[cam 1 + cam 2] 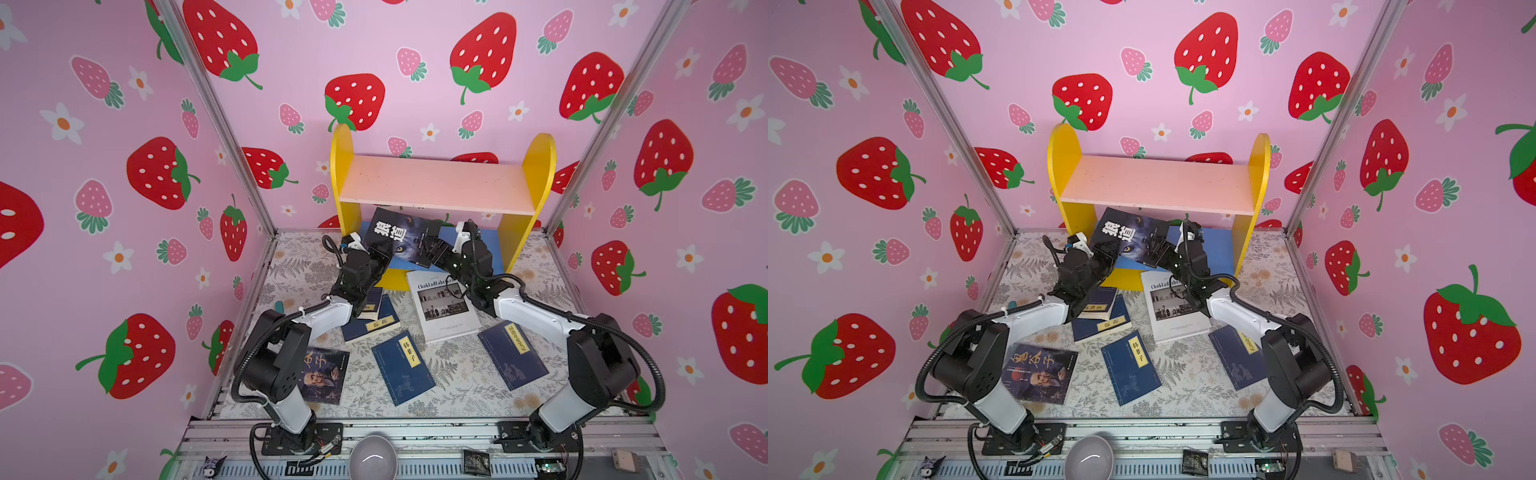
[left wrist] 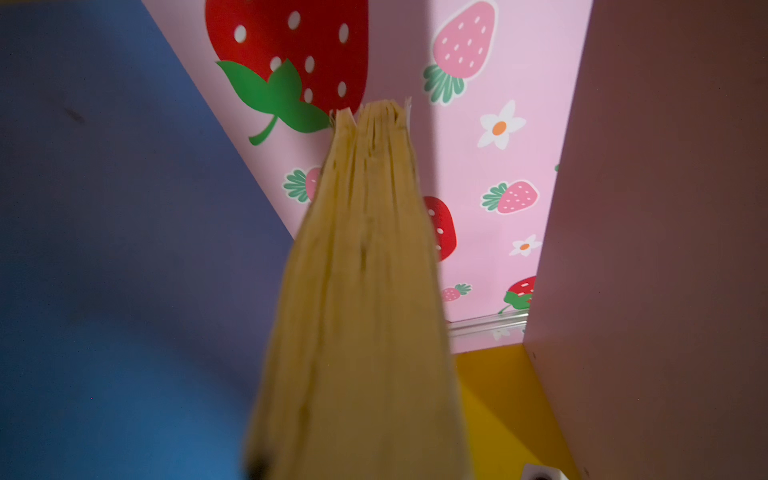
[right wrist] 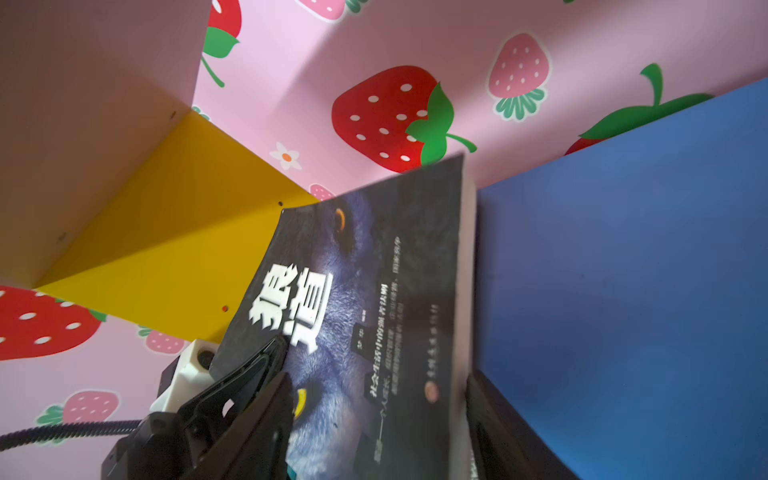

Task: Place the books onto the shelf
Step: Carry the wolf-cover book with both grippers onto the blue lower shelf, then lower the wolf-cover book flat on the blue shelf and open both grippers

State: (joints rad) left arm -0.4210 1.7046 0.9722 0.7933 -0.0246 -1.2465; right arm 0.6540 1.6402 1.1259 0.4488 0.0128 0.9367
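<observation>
Sideways wolf-eye book (image 1: 404,241), top end leftward

Seven books (image 1: 409,365), one shelf (image 1: 436,183)

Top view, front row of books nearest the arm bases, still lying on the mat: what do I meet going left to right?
old-man portrait book → navy book with a yellow label → second navy book

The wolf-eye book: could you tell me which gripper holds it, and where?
The left gripper clamps the wolf-eye book at the edge beside its title; the right gripper stands open.
</observation>
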